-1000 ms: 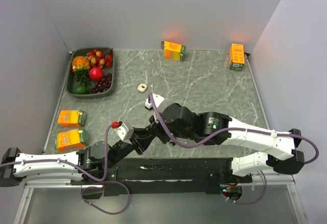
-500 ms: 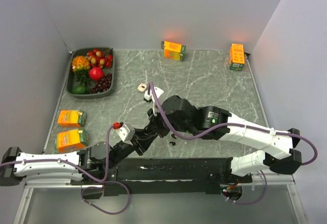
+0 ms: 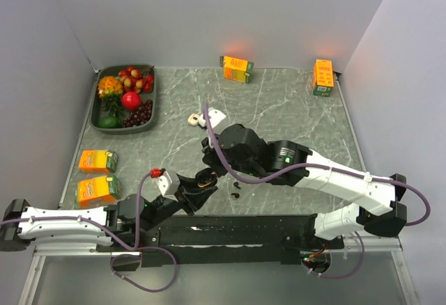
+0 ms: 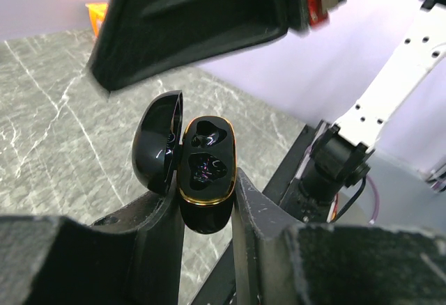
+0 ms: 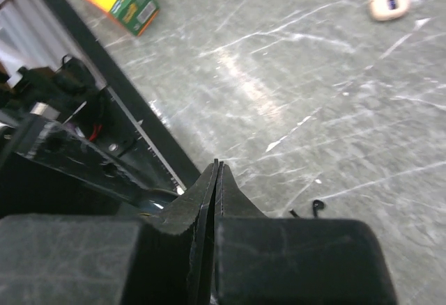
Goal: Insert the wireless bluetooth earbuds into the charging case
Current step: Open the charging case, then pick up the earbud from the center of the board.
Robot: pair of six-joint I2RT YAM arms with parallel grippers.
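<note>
Earbuds look unseated to me: a black earbud (image 5: 317,207) lies on the desk near its front edge, and another black earbud (image 5: 388,3) sits close by. My left gripper (image 4: 207,204) clamps the charging case (image 4: 205,169), hinged open and facing up for loading. My right gripper (image 5: 217,171) is pinched together with nothing visible in it.

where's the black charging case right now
In the top view the glossy black, gold-rimmed charging case sits lid-open in the left end effector, near the marble table's front edge, beside the right arm's wrist.
</note>
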